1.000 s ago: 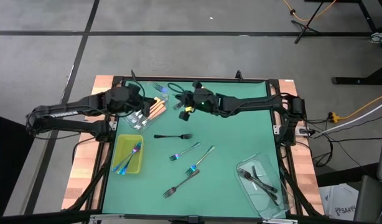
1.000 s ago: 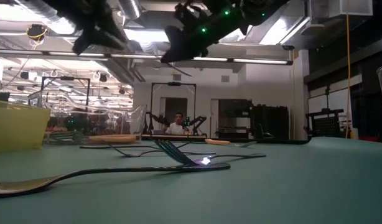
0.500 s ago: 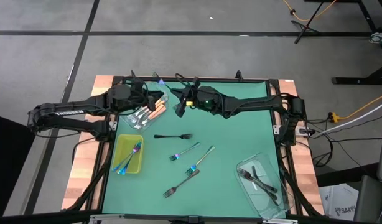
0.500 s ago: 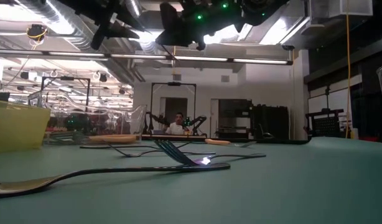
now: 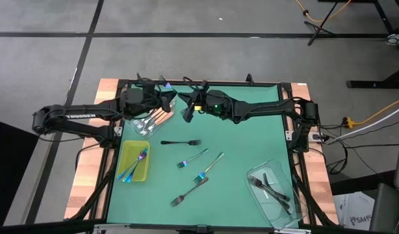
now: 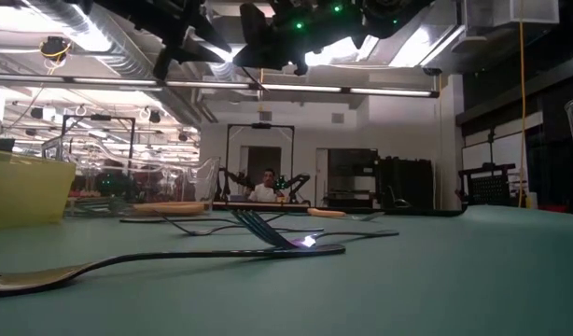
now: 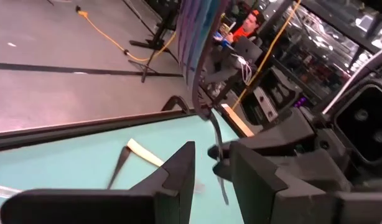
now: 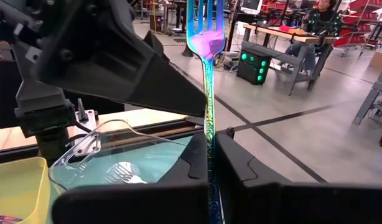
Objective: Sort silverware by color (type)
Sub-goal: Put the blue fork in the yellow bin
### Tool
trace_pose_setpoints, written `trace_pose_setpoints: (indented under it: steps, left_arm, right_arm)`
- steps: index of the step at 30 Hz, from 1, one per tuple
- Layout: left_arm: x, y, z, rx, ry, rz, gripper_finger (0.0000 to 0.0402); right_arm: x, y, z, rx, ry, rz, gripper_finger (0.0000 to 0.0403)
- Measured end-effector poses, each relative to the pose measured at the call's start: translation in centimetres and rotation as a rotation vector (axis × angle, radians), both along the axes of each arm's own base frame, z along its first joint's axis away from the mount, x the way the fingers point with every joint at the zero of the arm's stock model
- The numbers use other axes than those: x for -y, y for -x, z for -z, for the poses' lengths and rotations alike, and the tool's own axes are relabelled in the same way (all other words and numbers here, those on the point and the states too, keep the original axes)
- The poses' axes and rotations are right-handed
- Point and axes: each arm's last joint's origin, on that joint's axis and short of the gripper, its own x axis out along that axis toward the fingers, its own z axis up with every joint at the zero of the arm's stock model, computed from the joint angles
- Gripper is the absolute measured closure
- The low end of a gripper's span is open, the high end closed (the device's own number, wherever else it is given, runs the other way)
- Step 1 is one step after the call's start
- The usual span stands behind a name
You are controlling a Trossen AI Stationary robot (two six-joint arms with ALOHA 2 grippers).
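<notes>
Silverware here is a scatter of small forks, and the one in play is an iridescent fork [image 8: 206, 93] clamped upright between the fingers of the right hand [image 8: 208, 163], tines up, above the far edge of the desk [image 5: 251, 130]. The left hand [image 5: 166, 99] sits just beside it, its fingers [image 7: 178, 177] parted narrowly with the fork's handle near the gap; I judge this a hand-over, since the iridescent kind belongs on the left arm's side. Whether the left fingers already touch the handle I cannot tell from these views. The yellow-green tray [image 5: 123, 159] near the left edge holds a couple of iridescent forks [image 5: 136, 162], which fits that reading. A clear tub [image 5: 149, 117] under the left hand carries the orange-handled forks [image 5: 162, 116], their silver heads pointing toward the left arm. A second clear tub [image 5: 272, 194] in the near right corner holds the dark forks [image 5: 271, 187]. Still loose on the green mat, all well apart from the tubs, are a dark fork [image 5: 180, 142], two iridescent ones [image 5: 193, 158] [image 5: 210, 166] near the middle and another fork [image 5: 189, 190] nearer the front, too small to give a colour.
</notes>
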Motion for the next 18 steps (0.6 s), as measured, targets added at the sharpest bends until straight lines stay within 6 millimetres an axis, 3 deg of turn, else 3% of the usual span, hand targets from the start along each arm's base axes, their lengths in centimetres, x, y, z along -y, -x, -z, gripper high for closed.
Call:
trace_pose_setpoints:
  steps: [18]
  left_arm:
    - [-0.4, -1.4, 0.5, 0.027, -0.008, -0.009, 0.0308]
  right_arm:
    - [0.0, 0.0, 0.0, -0.001, 0.0, 0.0, 0.0402]
